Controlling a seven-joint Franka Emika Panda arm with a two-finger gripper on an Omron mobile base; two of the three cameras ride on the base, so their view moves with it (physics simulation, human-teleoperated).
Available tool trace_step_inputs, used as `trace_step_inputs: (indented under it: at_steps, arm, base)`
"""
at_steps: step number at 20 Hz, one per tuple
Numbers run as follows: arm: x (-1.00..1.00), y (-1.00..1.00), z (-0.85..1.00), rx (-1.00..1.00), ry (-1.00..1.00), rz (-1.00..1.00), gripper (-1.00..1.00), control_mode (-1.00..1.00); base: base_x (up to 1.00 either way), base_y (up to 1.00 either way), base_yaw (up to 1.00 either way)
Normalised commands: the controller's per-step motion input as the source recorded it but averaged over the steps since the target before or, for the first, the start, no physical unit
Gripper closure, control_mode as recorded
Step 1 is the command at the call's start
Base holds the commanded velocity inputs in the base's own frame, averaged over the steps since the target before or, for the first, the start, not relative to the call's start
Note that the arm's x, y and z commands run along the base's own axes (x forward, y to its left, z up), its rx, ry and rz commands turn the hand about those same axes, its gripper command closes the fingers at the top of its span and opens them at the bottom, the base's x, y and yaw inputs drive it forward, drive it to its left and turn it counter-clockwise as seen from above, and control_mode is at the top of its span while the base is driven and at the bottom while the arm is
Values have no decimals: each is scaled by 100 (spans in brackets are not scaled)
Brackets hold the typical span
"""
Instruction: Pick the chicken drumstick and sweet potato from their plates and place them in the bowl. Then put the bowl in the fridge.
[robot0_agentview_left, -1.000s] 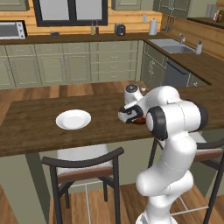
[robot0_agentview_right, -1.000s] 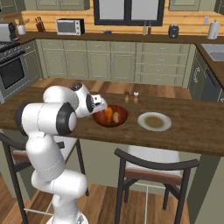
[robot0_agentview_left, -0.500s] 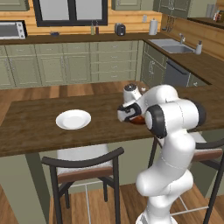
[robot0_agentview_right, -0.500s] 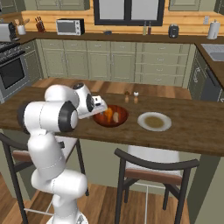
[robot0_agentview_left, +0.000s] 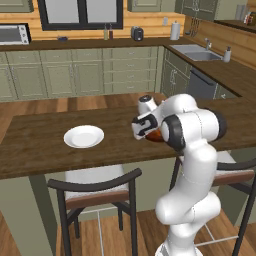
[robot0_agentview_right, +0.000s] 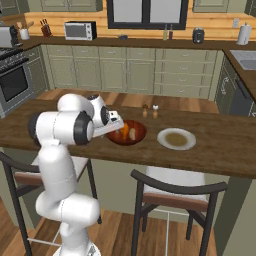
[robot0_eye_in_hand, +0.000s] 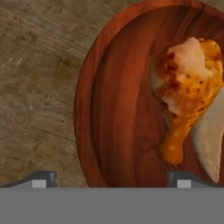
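The reddish-brown bowl (robot0_eye_in_hand: 118, 109) sits on the wooden counter and holds the orange-brown chicken drumstick (robot0_eye_in_hand: 186, 92). The pale sweet potato (robot0_eye_in_hand: 210, 140) lies beside the drumstick at the view's right edge. My gripper (robot0_eye_in_hand: 110, 179) hangs open just above the bowl's near rim. One fingertip (robot0_eye_in_hand: 40, 178) is over the counter, the other over the bowl's inside. From the right base view, the bowl (robot0_agentview_right: 131, 139) lies just right of the gripper (robot0_agentview_right: 115, 128). In the left base view, the gripper (robot0_agentview_left: 142, 129) covers part of the bowl (robot0_agentview_left: 156, 137). An empty white plate (robot0_agentview_left: 84, 136) lies apart from it.
The white plate (robot0_agentview_right: 176, 138) lies left of the bowl. Two small shakers (robot0_agentview_right: 150, 111) stand behind the bowl. Dark chairs (robot0_agentview_left: 97, 192) (robot0_agentview_right: 172, 192) sit under the counter's near edge. Green cabinets, a sink (robot0_agentview_left: 197, 55) and a microwave (robot0_agentview_right: 80, 31) line the far walls.
The gripper has moved forward a little and shifted slightly toward the bowl's near rim. Bowl, food and plate have not moved.
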Motion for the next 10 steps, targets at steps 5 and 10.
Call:
trace_step_inputs:
  at_steps: [5, 10]
  arm:
    - [0, 0, -39, -5, 2, 0, -100, -100]
    - [22, -2, -44, -4, 0, 0, -100, -100]
  base:
    - [0, 0, 0]
    - [0, 0, 0]
